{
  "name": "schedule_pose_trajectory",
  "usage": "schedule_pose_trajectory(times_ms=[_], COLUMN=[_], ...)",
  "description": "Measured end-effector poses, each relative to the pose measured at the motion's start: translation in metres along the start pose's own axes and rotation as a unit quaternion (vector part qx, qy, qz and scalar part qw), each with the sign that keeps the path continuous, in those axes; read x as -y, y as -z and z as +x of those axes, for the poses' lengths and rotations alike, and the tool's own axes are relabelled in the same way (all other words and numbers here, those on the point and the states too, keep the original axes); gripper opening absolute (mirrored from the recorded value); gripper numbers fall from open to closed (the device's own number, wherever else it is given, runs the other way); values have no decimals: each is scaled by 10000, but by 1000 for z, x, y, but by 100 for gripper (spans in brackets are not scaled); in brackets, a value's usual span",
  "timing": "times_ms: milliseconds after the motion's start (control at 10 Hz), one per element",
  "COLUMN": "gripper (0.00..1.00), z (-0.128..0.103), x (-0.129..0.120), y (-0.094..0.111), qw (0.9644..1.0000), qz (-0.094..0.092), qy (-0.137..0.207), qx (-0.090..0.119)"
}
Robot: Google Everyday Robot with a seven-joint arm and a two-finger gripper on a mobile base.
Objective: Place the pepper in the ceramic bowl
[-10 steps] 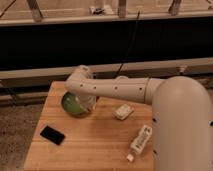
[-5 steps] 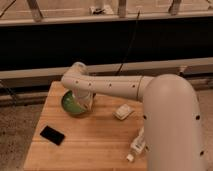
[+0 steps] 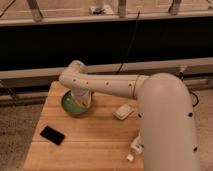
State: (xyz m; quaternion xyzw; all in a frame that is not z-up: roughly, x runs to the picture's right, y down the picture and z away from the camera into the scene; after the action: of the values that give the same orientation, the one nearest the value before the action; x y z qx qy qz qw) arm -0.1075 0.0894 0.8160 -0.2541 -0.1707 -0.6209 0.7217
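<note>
The ceramic bowl, green inside with a darker rim, sits at the back left of the wooden table. My white arm reaches across from the right and bends down at the wrist. The gripper hangs shut over the bowl's right half, above its rim. The pepper is hidden; I cannot tell whether it is in the gripper or in the bowl behind it.
A flat black phone lies near the table's front left. A small white block rests right of the bowl. A white bottle-like object lies by the arm's bulk at the front right. A dark wall and rail run behind the table.
The arm's upper segment has shifted slightly left. The gripper has stayed over the bowl, shifting slightly.
</note>
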Motion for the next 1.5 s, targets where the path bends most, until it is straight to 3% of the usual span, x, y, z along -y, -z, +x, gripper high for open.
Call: schedule_pose_trajectory(times_ms=[600,1200,1400,1500], gripper=[2,62,78,80], z=[12,20,20,20], x=[9,17,19,20], y=[1,2,2,2], qw=[9999,9997,9997,9997], qz=[-26,-26,-25,-24], qy=[122,209,222,227], qx=[-74,-97,-99,-102])
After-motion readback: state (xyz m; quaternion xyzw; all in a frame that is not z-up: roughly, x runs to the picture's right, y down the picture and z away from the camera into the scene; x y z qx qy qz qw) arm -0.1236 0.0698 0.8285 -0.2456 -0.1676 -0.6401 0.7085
